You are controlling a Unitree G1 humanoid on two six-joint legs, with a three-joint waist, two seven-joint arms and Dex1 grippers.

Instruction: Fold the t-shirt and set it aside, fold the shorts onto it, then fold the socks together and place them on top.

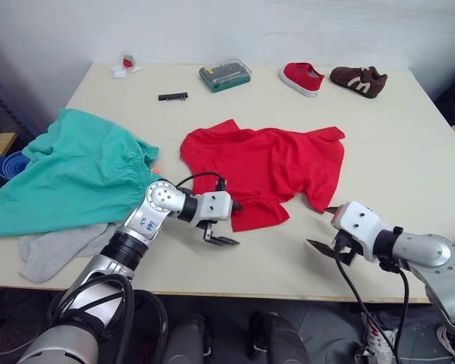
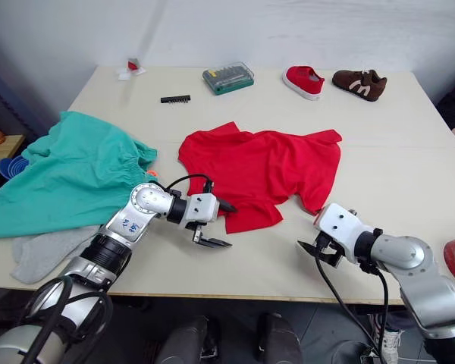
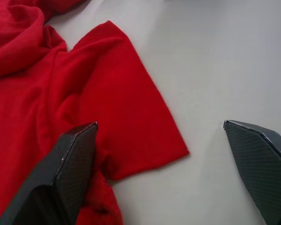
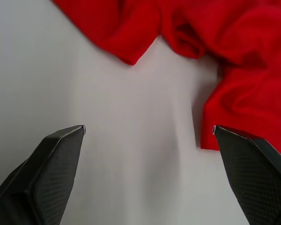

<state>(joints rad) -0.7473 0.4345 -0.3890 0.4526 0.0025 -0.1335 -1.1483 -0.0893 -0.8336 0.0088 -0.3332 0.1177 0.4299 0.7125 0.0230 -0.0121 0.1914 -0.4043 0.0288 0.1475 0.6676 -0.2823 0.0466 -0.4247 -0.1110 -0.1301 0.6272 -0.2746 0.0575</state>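
Observation:
The red t-shirt point(image 1: 267, 171) lies crumpled and partly bunched in the middle of the table. My left gripper point(image 1: 226, 224) is open at the shirt's near left corner, one finger over the red cloth point(image 3: 107, 117) and the other over bare table. My right gripper point(image 1: 327, 230) is open just off the shirt's near right hem corner, above bare table. The teal shorts point(image 1: 72, 171) lie spread at the left, hanging over the table edge. The grey socks point(image 1: 53, 249) lie in front of the shorts, partly under them.
At the far side of the table sit a red shoe point(image 1: 302, 77), a brown shoe point(image 1: 359, 80), a green bit case point(image 1: 224, 75), a black bit strip point(image 1: 173, 96) and a small red item point(image 1: 127, 64). A blue bowl point(image 1: 10, 164) sits beyond the left edge.

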